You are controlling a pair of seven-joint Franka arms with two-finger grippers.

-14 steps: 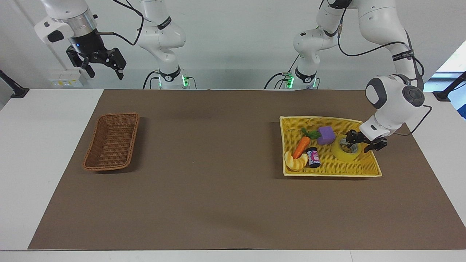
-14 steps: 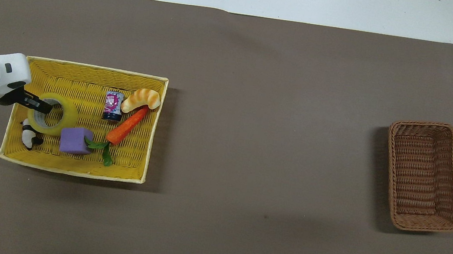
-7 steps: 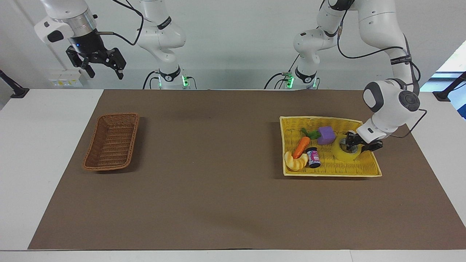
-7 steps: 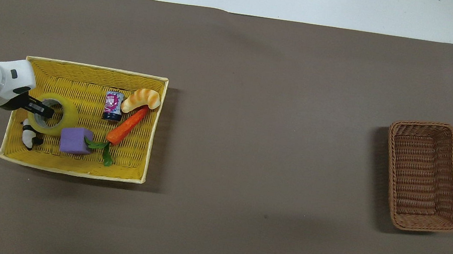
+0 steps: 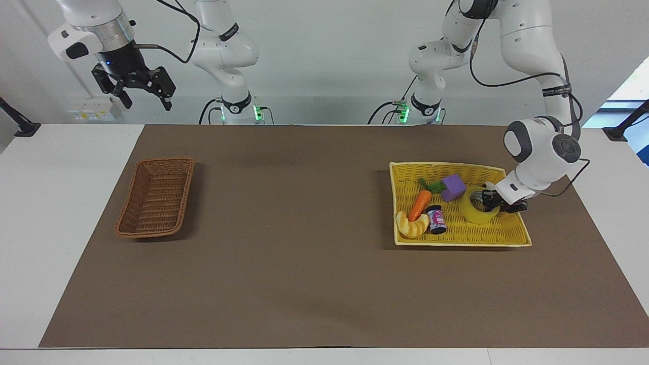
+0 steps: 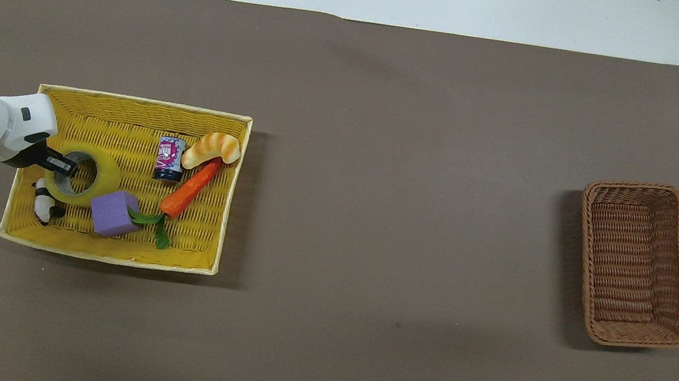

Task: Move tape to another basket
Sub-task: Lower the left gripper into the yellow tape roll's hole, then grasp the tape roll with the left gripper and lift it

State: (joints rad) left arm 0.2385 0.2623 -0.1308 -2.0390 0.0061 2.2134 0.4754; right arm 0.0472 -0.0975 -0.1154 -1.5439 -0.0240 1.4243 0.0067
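Observation:
The yellow tape roll [image 5: 476, 212] lies tilted in the bright yellow basket [image 5: 456, 242], beside a purple block. It also shows in the overhead view [image 6: 93, 176]. My left gripper [image 5: 494, 202] is down in that basket, shut on the roll's wall at the side toward the left arm's end of the table, with one finger in the core [image 6: 57, 165]. The dark-brown wicker basket [image 5: 165, 160] stands empty toward the right arm's end [image 6: 635, 186]. My right gripper [image 5: 134, 87] waits open, high over the table edge by that basket.
The yellow basket [image 6: 128, 102] also holds a purple block [image 6: 112, 221], a carrot toy [image 6: 189, 189], a small can [image 6: 170, 158], a croissant toy [image 6: 214, 148] and a panda figure [image 6: 42, 207]. A brown mat [image 5: 304, 253] covers the table between the baskets.
My left gripper has come lower and its fingers have closed on the tape's wall. The tape has tilted up and nudged the purple block askew. The right arm has not moved.

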